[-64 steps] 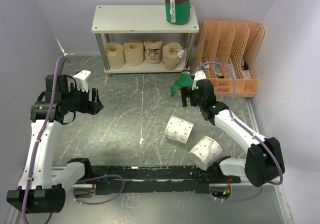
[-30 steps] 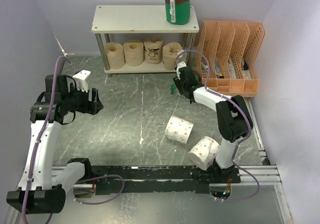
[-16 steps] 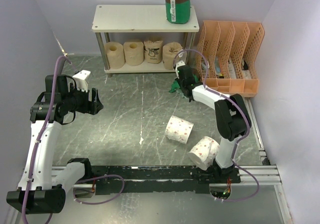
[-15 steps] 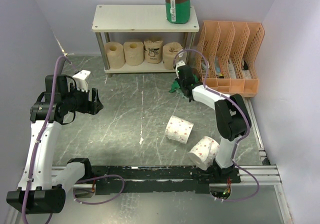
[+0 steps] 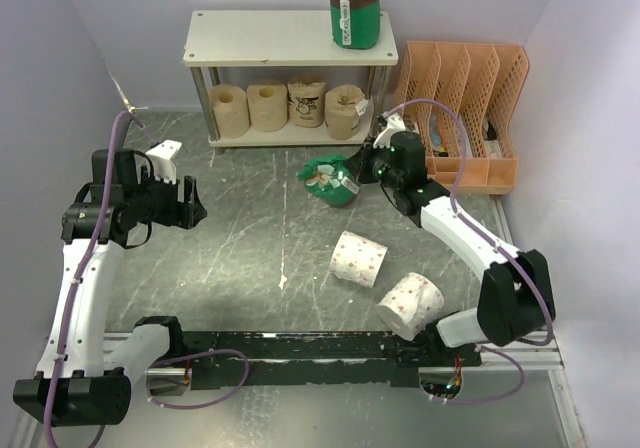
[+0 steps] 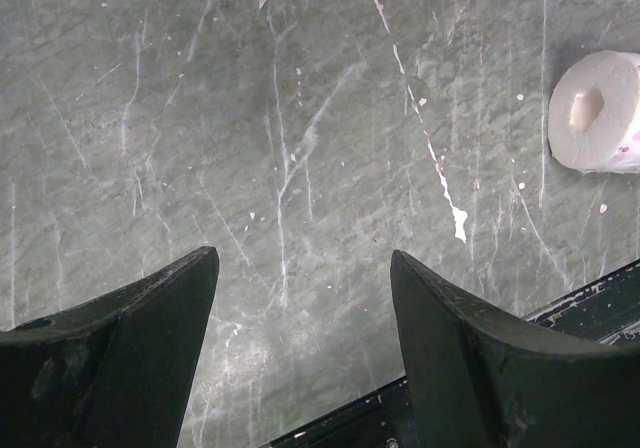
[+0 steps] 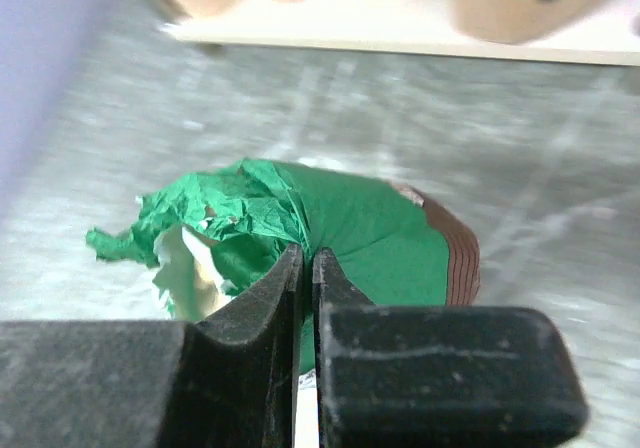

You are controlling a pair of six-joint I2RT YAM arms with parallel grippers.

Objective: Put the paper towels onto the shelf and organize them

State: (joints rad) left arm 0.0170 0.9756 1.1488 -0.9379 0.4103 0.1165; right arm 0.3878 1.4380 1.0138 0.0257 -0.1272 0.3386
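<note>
The shelf [image 5: 270, 36] stands at the back with one green-wrapped paper towel [image 5: 355, 13] on its top board. Several tan rolls [image 5: 267, 104] line its lower board [image 7: 400, 23]. A second green-wrapped roll [image 5: 326, 181] hangs tipped above the floor in front of the shelf. My right gripper [image 5: 352, 175] [image 7: 307, 260] is shut on the crumpled green wrapping of this roll [image 7: 385, 230]. Two white pink-dotted rolls [image 5: 358, 258] [image 5: 410, 303] lie on their sides nearer the arms. My left gripper [image 5: 187, 203] [image 6: 305, 258] hangs open over bare floor at the left, with one white roll [image 6: 595, 111] to its right.
An orange perforated file organizer [image 5: 460, 108] stands right of the shelf, close behind my right arm. Purple walls close in left, right and back. A black rail [image 5: 300, 348] runs along the near edge between the arm bases.
My right gripper has shut on the green roll's wrapping and drawn the roll left, away from the organizer above the open floor. The left arm has not moved.
</note>
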